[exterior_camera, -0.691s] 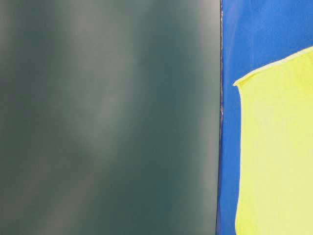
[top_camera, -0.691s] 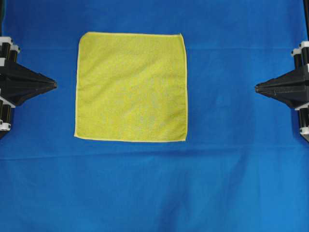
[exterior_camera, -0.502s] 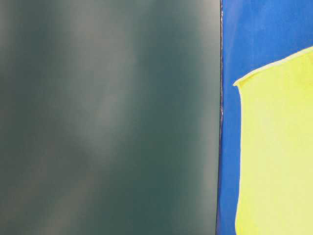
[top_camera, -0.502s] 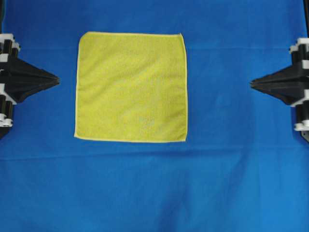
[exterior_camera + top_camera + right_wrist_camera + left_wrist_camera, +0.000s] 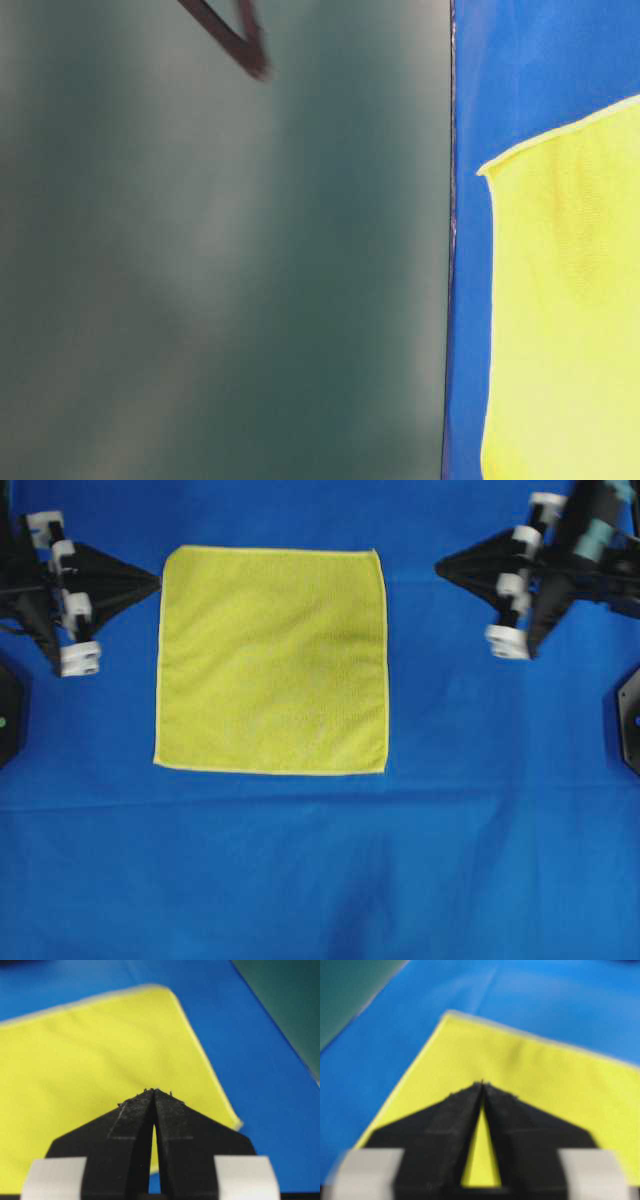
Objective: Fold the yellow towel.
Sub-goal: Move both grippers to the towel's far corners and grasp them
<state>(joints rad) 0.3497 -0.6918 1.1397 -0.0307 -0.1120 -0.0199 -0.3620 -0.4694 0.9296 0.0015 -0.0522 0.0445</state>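
The yellow towel (image 5: pixel 270 660) lies flat and square on the blue cloth, unfolded. My left gripper (image 5: pixel 157 578) is shut, its tips pointing at the towel's left edge near the far left corner. In the left wrist view the left gripper (image 5: pixel 481 1083) hovers over the towel (image 5: pixel 550 1075) with nothing between the tips. My right gripper (image 5: pixel 440 568) is also shut and empty, a short way right of the far right corner. The right wrist view has the right gripper (image 5: pixel 155 1091) above the towel (image 5: pixel 75 1055). A dark, blurred gripper tip (image 5: pixel 250 58) enters the table-level view from the top.
The blue cloth (image 5: pixel 320 870) covers the whole work surface. Black arm bases sit at the left edge (image 5: pixel 8 720) and the right edge (image 5: pixel 630 715). In the table-level view a dark green surface (image 5: pixel 220 280) lies beyond the cloth's edge.
Both arms have swung away from the table's sides toward the towel's far corners. The left tip now reaches the towel's left edge. Both grippers stay shut; the towel has not moved.
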